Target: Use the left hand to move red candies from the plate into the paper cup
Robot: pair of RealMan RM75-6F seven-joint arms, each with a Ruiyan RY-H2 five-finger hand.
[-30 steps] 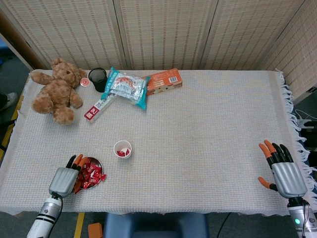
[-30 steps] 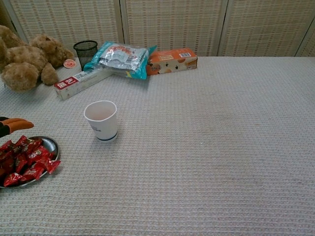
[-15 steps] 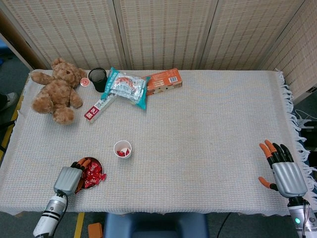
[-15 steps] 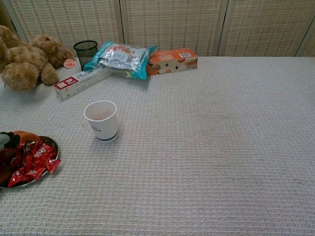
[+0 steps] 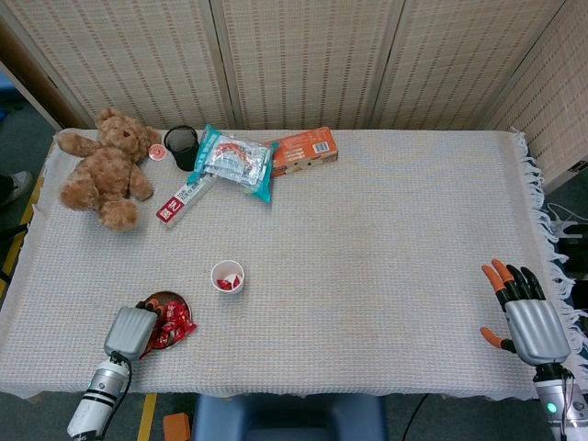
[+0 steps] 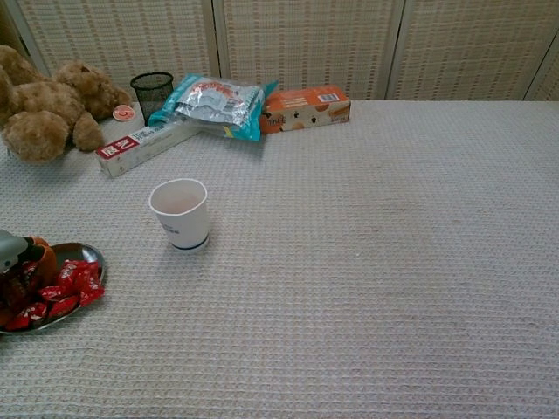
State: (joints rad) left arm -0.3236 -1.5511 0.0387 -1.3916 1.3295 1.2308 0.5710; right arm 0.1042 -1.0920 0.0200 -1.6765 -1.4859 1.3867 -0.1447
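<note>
Red candies (image 5: 175, 322) (image 6: 74, 281) lie heaped on a small metal plate (image 5: 162, 296) (image 6: 89, 252) near the table's front left. My left hand (image 5: 131, 331) (image 6: 17, 260) sits over the plate's left half with its fingers curled down into the candies. Whether a candy is held between them is hidden. The white paper cup (image 5: 227, 277) (image 6: 180, 214) stands upright just beyond and to the right of the plate, with red candy inside in the head view. My right hand (image 5: 525, 322) hovers over the front right edge, fingers spread and empty.
Along the back left of the table are a teddy bear (image 5: 106, 168), a black mesh cup (image 5: 182, 146), a toothpaste box (image 5: 184, 199), a teal snack bag (image 5: 236, 160) and an orange box (image 5: 304, 150). A fringed cloth (image 5: 386, 239) covers the table.
My left hand has lowered and its fingers, stretched over the plate before, have curled down into the candies, pushing some to the plate's right side. The right hand has stayed still.
</note>
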